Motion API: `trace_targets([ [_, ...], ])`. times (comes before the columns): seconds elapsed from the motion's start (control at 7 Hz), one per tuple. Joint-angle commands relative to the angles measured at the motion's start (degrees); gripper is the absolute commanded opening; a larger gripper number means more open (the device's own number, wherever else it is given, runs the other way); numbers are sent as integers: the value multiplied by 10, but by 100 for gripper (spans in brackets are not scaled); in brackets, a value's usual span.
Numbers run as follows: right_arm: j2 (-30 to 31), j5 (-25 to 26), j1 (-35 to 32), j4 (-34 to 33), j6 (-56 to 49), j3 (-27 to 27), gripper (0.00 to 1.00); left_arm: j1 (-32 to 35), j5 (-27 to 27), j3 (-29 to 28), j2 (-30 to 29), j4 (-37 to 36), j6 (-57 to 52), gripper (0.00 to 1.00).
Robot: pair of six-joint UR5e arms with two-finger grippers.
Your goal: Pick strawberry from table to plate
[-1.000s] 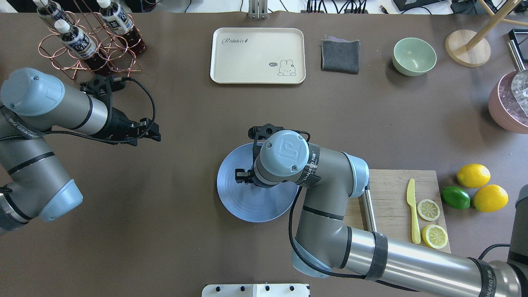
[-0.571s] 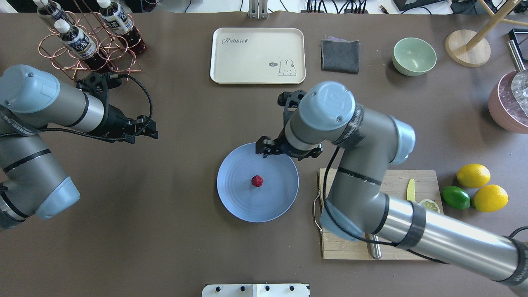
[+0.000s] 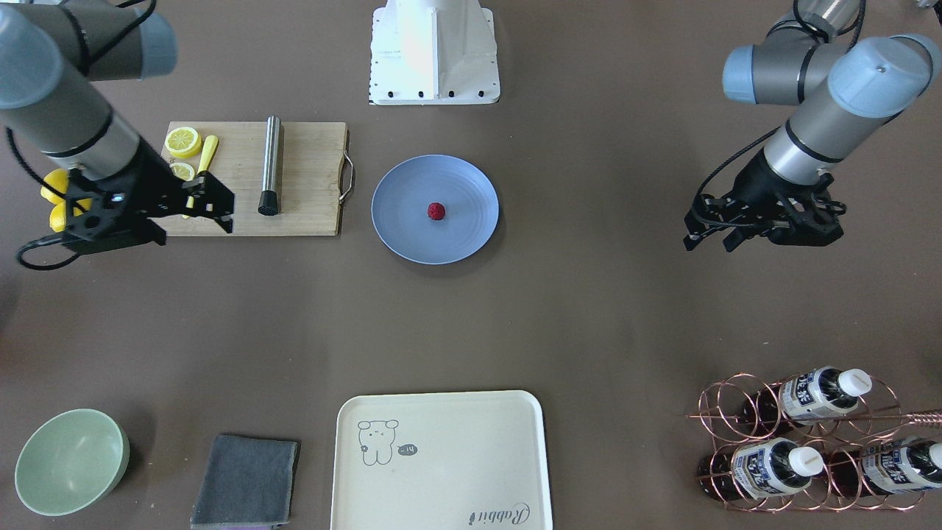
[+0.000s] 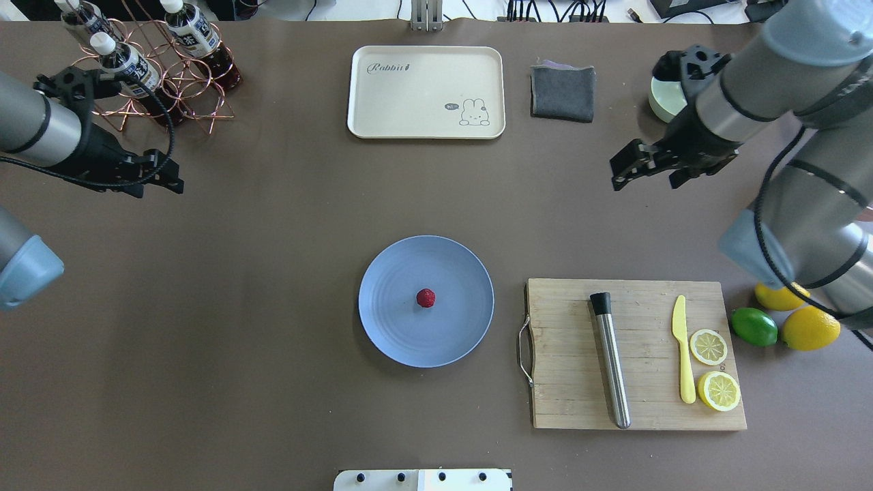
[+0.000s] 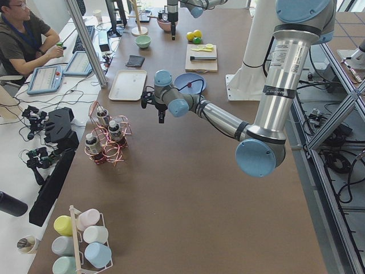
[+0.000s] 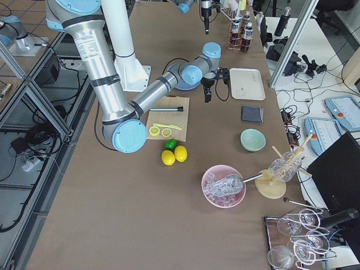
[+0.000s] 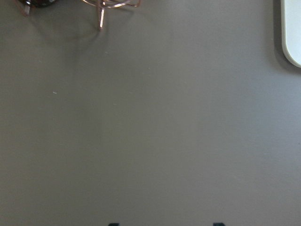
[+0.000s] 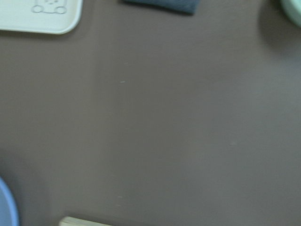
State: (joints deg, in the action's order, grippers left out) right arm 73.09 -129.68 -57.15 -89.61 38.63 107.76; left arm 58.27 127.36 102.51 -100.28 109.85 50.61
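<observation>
The strawberry [image 4: 425,298] [image 3: 436,211], small, dark red and bumpy, lies alone at the middle of the blue-grey plate [image 4: 389,334] [image 3: 397,224] on the brown table [image 4: 273,382]. My right gripper [image 4: 644,179] [image 3: 195,230] hangs open and empty well away from the plate, at the back right near the green bowl. At the far left, beside the bottle rack, my left gripper [image 4: 160,189] [image 3: 710,241] is open and empty too. The left wrist view holds mostly bare table, with two fingertips far apart at its bottom edge.
A wooden cutting board [image 4: 566,361] right of the plate carries a steel rod [image 4: 609,361], a yellow knife [image 4: 682,348] and lemon slices. Lemons and a lime [image 4: 753,326] lie beyond it. At the back are a cream tray [image 4: 426,92], grey cloth [image 4: 563,92], green bowl [image 4: 661,102] and copper bottle rack [image 4: 157,75].
My right gripper let go of the strawberry on the plate and swung up and away to the back right. The left arm drew back toward the far left.
</observation>
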Motion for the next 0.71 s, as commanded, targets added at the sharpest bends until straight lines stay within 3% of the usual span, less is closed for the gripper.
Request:
trace_targets([
  [0.0, 77, -42, -123, -37, -235, -25, 100, 147, 63, -3, 67, -83, -259, 73],
  [0.29, 119, -53, -237, -92, -462, -73, 100, 219, 66, -5, 79, -183, -411, 73],
  [0.43, 122, -51, -285, -101, -543, -112, 100, 230, 67, -11, 92, -202, -438, 74],
  [0.57, 123, -44, -319, -101, -611, -150, 100, 231, 66, -13, 111, -208, -440, 80],
])
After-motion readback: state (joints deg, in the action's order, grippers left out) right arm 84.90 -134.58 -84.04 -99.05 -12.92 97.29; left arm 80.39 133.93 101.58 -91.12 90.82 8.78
